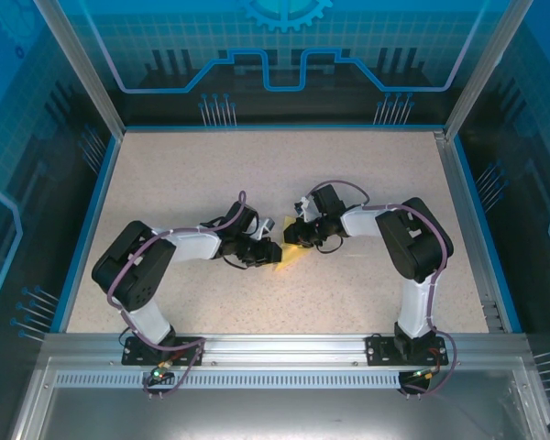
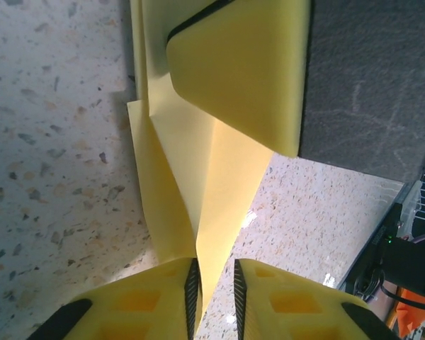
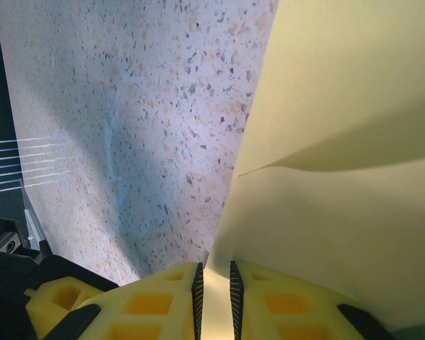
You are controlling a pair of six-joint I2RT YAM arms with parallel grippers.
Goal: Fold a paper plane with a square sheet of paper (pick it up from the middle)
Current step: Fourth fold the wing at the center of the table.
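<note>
The square sheet of paper (image 1: 291,255), pale yellow and already partly folded, was found near the middle of the table (image 1: 367,302), stretched between the two grippers. In the top view it was seen as a small yellow patch with the left gripper (image 1: 268,246) at its left end and the right gripper (image 1: 299,235) at its right end. Neither arm could be called nearer, as each was at the sheet from its own side. The long axis of the folded sheet was judged to lie along the line joining the two grippers, roughly left to right and a little askew. In the left wrist view the paper (image 2: 212,163) was seen to run straight out from the left gripper (image 2: 216,273), its layers reaching one yellow finger (image 2: 248,64) of the right gripper at the far end. The left jaws were set narrow with the paper's edge in the gap; whether it was pinched or loose could not be told. In the right wrist view the sheet (image 3: 340,212) rose from between the pads of the right gripper (image 3: 216,280), whose jaws were closed narrowly on it. The coming crease was judged to depend on both ends being held in line along that axis.
</note>
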